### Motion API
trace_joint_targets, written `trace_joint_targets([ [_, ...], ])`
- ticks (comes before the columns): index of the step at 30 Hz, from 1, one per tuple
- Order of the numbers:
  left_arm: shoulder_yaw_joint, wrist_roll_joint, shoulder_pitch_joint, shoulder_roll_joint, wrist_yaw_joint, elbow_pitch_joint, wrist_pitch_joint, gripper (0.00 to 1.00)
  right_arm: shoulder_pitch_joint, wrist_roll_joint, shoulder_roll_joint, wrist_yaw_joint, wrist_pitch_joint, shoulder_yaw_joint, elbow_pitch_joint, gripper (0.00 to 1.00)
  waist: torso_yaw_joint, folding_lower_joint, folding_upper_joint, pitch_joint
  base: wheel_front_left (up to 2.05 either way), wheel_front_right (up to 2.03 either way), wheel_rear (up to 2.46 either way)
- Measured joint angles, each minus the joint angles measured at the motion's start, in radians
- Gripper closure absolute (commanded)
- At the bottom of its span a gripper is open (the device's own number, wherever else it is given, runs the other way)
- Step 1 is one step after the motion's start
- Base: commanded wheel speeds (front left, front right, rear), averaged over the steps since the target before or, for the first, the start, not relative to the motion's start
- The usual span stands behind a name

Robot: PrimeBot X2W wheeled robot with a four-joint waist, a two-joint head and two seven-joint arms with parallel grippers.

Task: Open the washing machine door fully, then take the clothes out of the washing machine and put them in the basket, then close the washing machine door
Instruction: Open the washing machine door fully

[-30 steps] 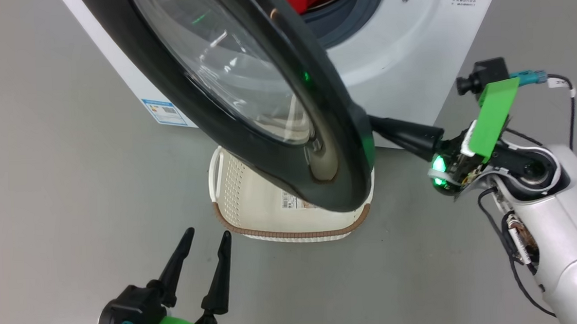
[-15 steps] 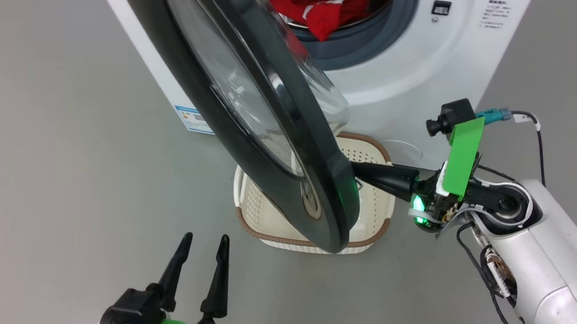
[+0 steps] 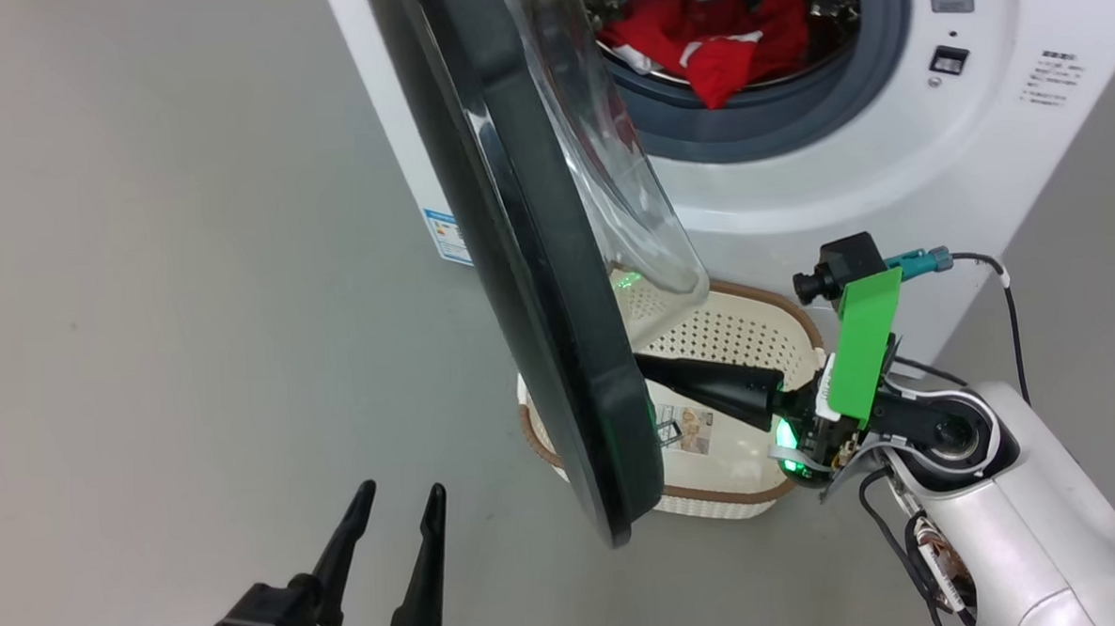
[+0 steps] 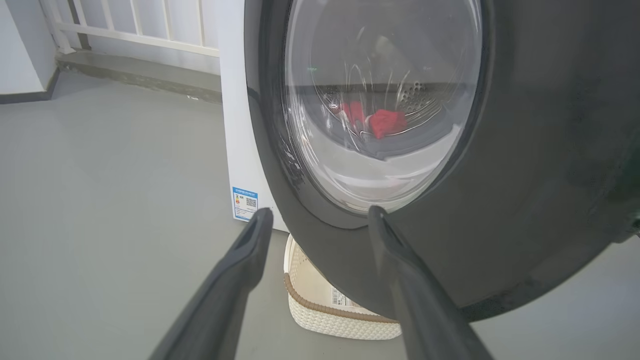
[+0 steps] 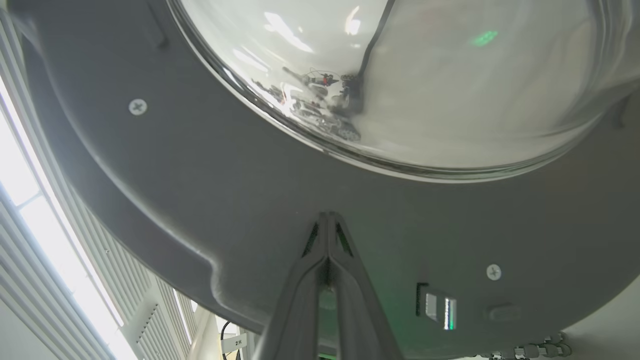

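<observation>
- Left of the glossy black-rimmed round glass door (image 3: 537, 286), the left gripper (image 3: 402, 489) hangs wide open, empty.
- Right of it, the right gripper (image 3: 649, 364), pinched shut on nothing, touches its inner rim; the tips could slip off the smooth plastic.
- Red clothes (image 3: 705, 38) lie beyond, inside the drum.
</observation>
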Motion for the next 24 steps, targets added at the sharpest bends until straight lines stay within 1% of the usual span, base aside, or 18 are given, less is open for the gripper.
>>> trace_joint_targets([
  [9, 0.001, 0.000, 0.010, 0.000, 0.007, 0.001, 0.000, 0.00, 0.030, 0.004, 0.006, 0.000, -0.002, 0.027, -0.016, 1.00, 0.059, 0.0000, 0.0000, -0.029, 0.00, 0.00, 0.00],
  [15, 0.003, 0.002, 0.022, 0.000, 0.007, 0.003, 0.000, 0.00, 0.049, 0.038, 0.008, 0.000, -0.026, 0.074, -0.034, 1.00, 0.096, 0.0000, 0.0000, -0.048, 0.00, 0.00, 0.00],
  [24, 0.021, 0.002, 0.042, 0.000, 0.010, -0.005, 0.000, 0.00, 0.049, 0.074, 0.011, 0.000, -0.054, 0.137, -0.037, 1.00, 0.112, 0.0000, 0.0000, -0.061, 0.00, 0.00, 0.00],
])
